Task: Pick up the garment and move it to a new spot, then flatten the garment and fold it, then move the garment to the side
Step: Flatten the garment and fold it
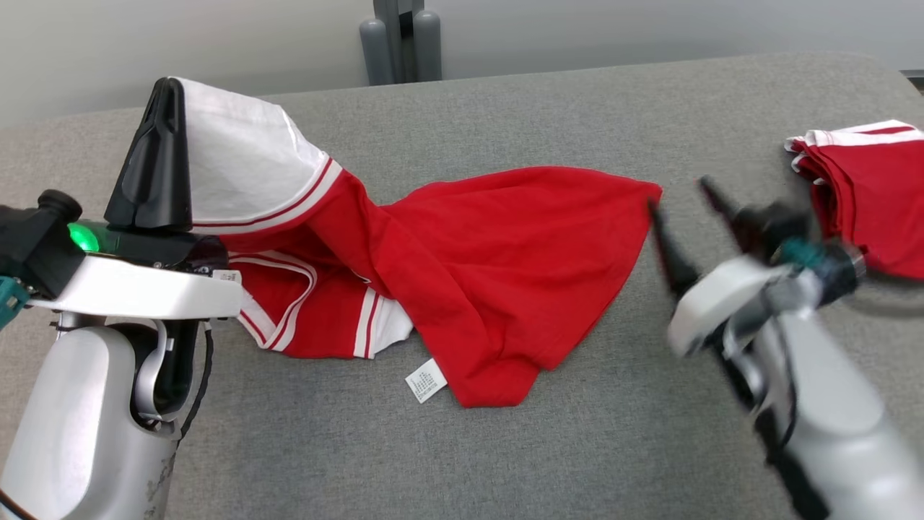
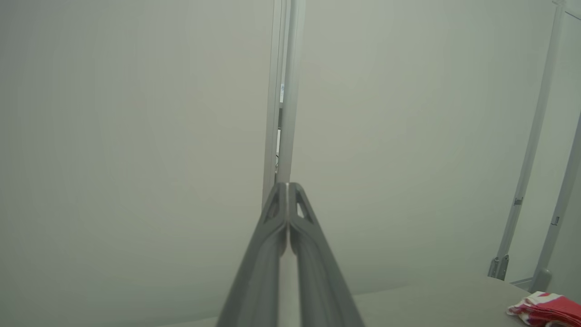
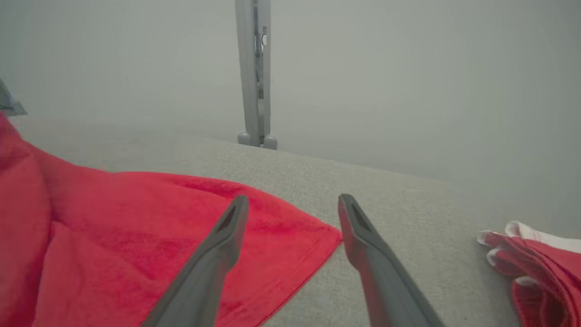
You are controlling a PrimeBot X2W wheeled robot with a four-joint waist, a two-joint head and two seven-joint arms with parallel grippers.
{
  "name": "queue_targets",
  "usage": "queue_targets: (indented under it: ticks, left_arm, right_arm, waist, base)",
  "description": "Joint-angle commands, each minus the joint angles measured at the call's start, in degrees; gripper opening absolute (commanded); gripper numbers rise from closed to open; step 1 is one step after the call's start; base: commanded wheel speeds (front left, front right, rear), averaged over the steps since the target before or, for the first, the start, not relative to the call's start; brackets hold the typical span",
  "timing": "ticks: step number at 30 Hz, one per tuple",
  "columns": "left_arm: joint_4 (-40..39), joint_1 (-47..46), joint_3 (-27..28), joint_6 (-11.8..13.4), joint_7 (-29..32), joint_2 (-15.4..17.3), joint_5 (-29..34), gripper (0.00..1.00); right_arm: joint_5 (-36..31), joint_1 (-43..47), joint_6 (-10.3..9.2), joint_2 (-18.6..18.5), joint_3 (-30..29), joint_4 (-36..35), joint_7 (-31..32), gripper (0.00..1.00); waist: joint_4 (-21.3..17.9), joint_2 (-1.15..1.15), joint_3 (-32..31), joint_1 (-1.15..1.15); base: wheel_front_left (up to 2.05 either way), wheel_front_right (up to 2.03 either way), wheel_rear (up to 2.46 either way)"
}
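Head view: red garment [image 1: 505, 253] lies rumpled on the grey table [image 1: 577, 108]; left gripper [image 1: 170, 83], jaws closed on its white part, holds the garment's left end up; right gripper [image 1: 678, 193], jaws wide and empty, sits beside the garment's right corner; left wrist view: jaws pressed together; right wrist view: corner near the spread jaws; probably best to pinch it low, then pull taut.

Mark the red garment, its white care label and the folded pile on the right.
red garment [image 1: 505, 253], head view, on its flat red body panel.
care label [image 1: 426, 380], head view, middle of the white tag.
folded pile [image 1: 884, 195], head view, on its red top layer.
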Motion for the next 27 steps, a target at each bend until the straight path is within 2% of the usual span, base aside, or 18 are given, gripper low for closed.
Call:
queue_targets:
  ticks: [1,4,8,11,12,15,23,27]
  left_arm:
    - [0.71,0.68,0.72,0.07,-1.14,0.46,-0.31,0.0]
    - [1.37,0.81,0.85,-0.2,-1.93,0.49,-0.36,0.0]
    - [2.5,0.09,0.76,-0.58,-2.79,0.55,-0.37,0.0]
    - [3.12,-0.41,0.62,-0.62,-3.14,0.53,-0.45,0.0]
    - [3.44,-0.64,0.41,-0.65,-3.24,0.36,-0.39,0.0]
    - [3.75,-1.12,-0.08,-0.74,-3.53,0.04,-0.24,0.0]
    - [4.74,-2.65,-1.34,-1.14,-3.88,-0.81,-0.38,0.0]
    - [5.15,-2.98,-1.82,-1.08,-4.13,-1.27,-0.32,0.0]
  right_arm:
    - [-0.86,5.48,0.0,1.59,1.04,-5.81,-0.26,1.0]
    - [-0.88,11.28,0.0,1.94,3.89,-12.02,-0.26,1.0]
    - [1.42,20.37,-0.01,0.96,13.93,-21.0,-0.19,1.0]
    - [4.79,23.2,-0.02,-1.04,20.98,-23.69,-0.17,1.0]
    - [5.98,23.32,-0.02,-2.21,23.74,-23.57,-0.18,1.0]
    - [7.03,21.98,-0.01,-2.49,25.31,-22.11,-0.17,1.0]
    - [9.58,16.43,-0.01,-0.4,32.92,-11.21,-0.17,1.0]
    - [10.17,13.9,-0.02,1.58,34.71,-5.18,-0.13,1.0]
  waist:
    - [-0.34,0.0,-0.41,0.0]
    - [-0.34,0.0,-0.65,0.0]
    - [-0.02,0.0,-1.11,0.0]
    - [0.13,0.0,-1.3,0.0]
    - [0.38,0.0,-1.37,0.0]
    - [0.84,0.0,-1.33,0.0]
    - [2.61,0.0,-1.08,0.0]
    - [3.23,0.0,-1.06,0.0]
  base:
    - [0.0,0.0,0.0]
    - [0.0,0.0,0.0]
    - [0.0,0.0,0.0]
    - [0.0,0.0,0.0]
    - [0.0,0.0,0.0]
    - [0.0,0.0,0.0]
    - [0.0,0.0,0.0]
    - [0.0,0.0,0.0]
